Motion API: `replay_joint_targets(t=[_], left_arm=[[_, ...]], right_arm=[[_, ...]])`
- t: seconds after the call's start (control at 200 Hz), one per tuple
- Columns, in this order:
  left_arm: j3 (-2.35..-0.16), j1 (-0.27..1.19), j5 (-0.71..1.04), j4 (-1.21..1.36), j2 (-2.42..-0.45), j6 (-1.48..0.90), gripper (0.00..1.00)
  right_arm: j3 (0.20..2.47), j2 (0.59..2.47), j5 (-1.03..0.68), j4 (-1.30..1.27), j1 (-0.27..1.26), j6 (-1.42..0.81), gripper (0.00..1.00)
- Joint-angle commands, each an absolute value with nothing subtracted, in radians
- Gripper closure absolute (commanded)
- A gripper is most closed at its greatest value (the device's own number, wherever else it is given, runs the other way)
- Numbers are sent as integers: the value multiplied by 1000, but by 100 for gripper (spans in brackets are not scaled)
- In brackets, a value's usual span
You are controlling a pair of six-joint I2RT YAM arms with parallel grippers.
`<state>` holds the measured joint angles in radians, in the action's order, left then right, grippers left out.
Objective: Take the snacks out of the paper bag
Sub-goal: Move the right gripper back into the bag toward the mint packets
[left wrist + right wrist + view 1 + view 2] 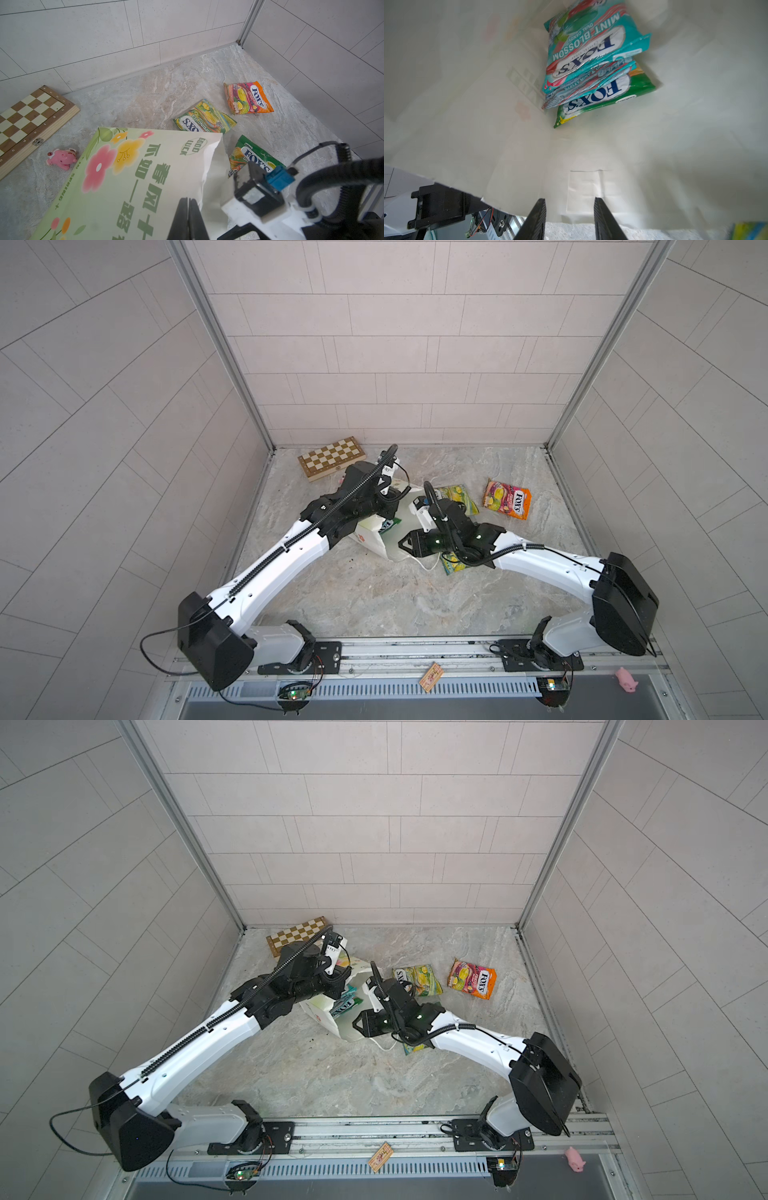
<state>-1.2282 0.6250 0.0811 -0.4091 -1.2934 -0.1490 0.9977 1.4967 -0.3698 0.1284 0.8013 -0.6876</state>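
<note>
The bag [368,531] lies on its side on the table [374,605], mouth turned toward the right arm. In both top views the left arm hides its base. From above, the left gripper [188,202] is hidden under its own wrist. The left wrist view shows its jaws pinched together on the upper edge of the mouth.

The right gripper [570,200] sits at the mouth, jaws partway apart with nothing between them.

Deep inside, well apart from that gripper, three snacks lie stacked. The mint packet [587,39] is on top and cut off by the picture edge. A second teal packet [583,83] is mostly covered, and a green packet [604,93] lies underneath. The bag's walls around them are blurred. From above only a teal strip [343,1006] shows through the mouth.

Outside, the orange packet [506,499] lies flat, long axis left to right, lettered end toward the right wall. The tea packet [457,499] beside it lies the same way, lettered end toward the bag, partly behind the right wrist. A third packet [255,155] lies under the right arm, and only its corner [451,568] shows from above.
</note>
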Motion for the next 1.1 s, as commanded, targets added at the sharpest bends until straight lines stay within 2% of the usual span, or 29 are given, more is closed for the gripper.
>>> replay_joint_targets(t=[0.0,0.48,0.881,1.096], left_arm=[[-1223,624,60,-413,-1264,-150,100],[-1220,623,57,-408,-1258,-153,100],[-1221,623,80,-407,-1264,-155,100],[-1221,624,87,-408,-1267,-155,100]], right_arm=[[1031,1545,-357,87,806,-733,61],[1168,1753,-292,38,810,-916,62],[1210,1807,-198,-37,798,-1077,62],[1244,1842,-155,-3,793,-1095,64]])
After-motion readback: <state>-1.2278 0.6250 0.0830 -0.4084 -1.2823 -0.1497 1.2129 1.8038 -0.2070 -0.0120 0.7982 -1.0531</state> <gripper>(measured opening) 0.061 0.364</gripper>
